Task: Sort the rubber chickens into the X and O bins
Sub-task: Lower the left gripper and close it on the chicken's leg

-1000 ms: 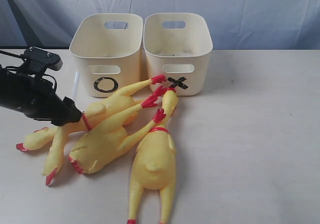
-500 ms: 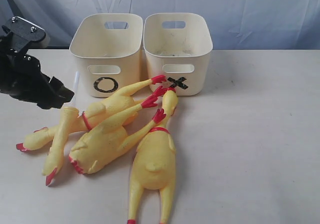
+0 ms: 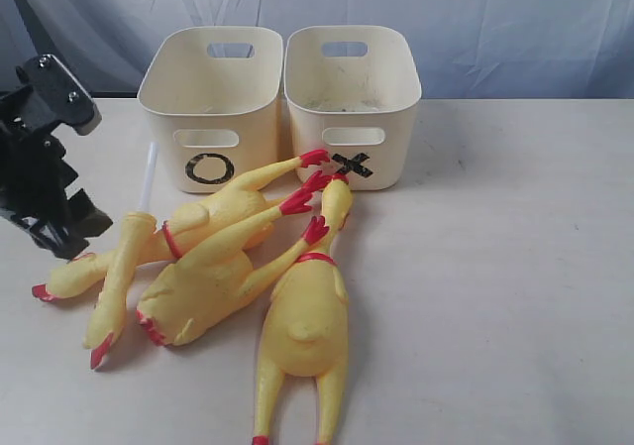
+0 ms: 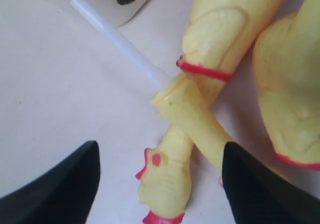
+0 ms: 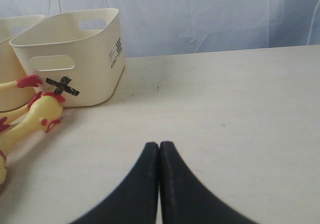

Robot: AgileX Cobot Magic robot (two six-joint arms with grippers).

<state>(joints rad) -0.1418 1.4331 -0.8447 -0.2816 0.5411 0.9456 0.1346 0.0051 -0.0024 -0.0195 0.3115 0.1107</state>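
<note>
"Chickens first, nearest one: where?"

"Biggest chicken [image 3: 302, 326] lies on the table [image 3: 495, 267] at the front, feet toward the camera, head close before the X bin [image 3: 394, 138]. Just left of it a second chicken [image 3: 203, 281] lies slantwise, touching it. A third [image 3: 223, 212] lies behind that, its red feet up by the gap between the bins. The thinnest chicken [image 3: 114, 291] crosses the third one's neck, its white tube [image 3: 148, 172] pointing toward the O bin [image 3: 260, 138]."

"And the pincers?"

"Left gripper [image 3: 79, 235] hangs at the pile's left edge, jaws spread, gripping nothing (its own camera looks down on the thin chicken and a red-combed head). Right gripper [image 5: 159, 151] is clenched on nothing, over bare table."

"Bins?"

"O on the left, X on the right, side by side behind the pile, upright. What shows of their insides is cream wall; the X bin's floor looks scuffed. All four chickens lie outside them."
</note>
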